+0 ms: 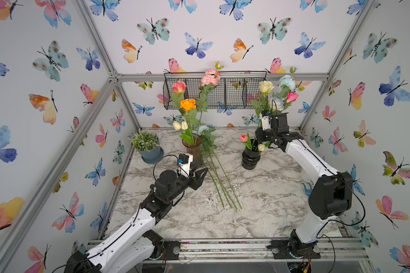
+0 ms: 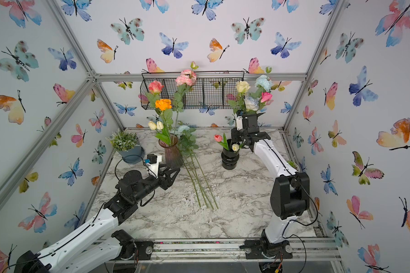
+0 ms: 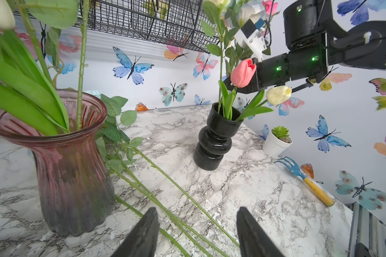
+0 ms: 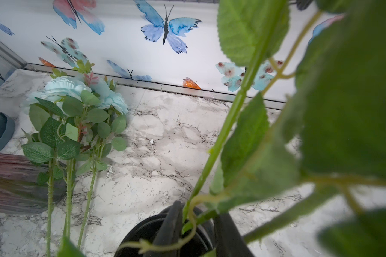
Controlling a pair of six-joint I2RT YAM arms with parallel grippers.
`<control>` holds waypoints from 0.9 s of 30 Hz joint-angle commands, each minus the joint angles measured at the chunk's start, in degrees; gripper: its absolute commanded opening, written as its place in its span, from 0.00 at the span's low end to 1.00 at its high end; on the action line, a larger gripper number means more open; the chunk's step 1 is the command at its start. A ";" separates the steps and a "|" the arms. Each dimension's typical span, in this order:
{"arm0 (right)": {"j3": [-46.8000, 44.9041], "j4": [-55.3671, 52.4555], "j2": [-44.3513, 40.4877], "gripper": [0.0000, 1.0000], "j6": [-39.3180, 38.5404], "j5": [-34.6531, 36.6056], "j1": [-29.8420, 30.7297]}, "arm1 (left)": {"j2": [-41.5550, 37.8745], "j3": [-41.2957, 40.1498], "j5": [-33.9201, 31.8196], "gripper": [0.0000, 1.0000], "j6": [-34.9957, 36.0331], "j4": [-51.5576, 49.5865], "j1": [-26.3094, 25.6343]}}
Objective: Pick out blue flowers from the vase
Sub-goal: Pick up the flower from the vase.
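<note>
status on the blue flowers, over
Left gripper open, empty. Right gripper around a stem above black vase, grip unclear. Three blue flowers on table; leaves crowd it.

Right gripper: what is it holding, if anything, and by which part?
The right gripper straddles a green stem low down, just above the black vase; whether it grips cannot be told.

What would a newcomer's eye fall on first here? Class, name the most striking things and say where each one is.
The butterfly wallpaper covers the enclosure's walls. On the marble table, three blue flowers lie flat beside the pink glass vase, on the side toward the black vase. Above the black vase, the right tool sits with its jaws either side of a green stem.
</note>
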 commanded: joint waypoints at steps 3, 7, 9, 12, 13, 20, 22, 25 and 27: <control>-1.28 1.56 -1.70 0.20 -0.56 -0.94 -0.08 | -0.87 -0.69 1.18 0.57 -0.43 0.74 0.34; -2.13 2.23 -2.81 0.17 -0.83 -1.25 -0.07 | -1.11 -0.99 1.10 0.57 -0.46 0.76 0.34; -2.59 2.48 -3.56 0.15 -0.92 -1.41 -0.03 | -1.20 -1.02 1.10 0.56 -0.54 0.80 0.34; -2.96 2.51 -5.09 0.12 -1.09 -1.70 -0.07 | -1.63 -1.18 1.01 0.56 -0.71 0.50 0.43; -2.96 2.35 -5.74 0.12 -1.09 -1.78 -0.04 | -1.80 -1.18 1.01 0.56 -0.70 0.41 0.43; -3.05 1.47 -9.96 0.11 -1.90 -1.61 -0.08 | -1.45 -1.47 1.27 0.55 -1.46 0.61 0.43; -2.76 1.29 -10.91 0.11 -2.07 -1.70 -0.08 | -1.41 -1.39 1.36 0.55 -1.60 0.58 0.43; -1.00 0.75 -12.13 0.11 -2.41 -2.00 -0.08 | -1.58 -0.82 1.51 0.55 -1.60 0.11 0.43; 1.04 -0.13 -12.54 0.11 -2.76 -2.31 -0.08 | -1.56 -0.33 1.73 0.55 -1.60 -0.35 0.36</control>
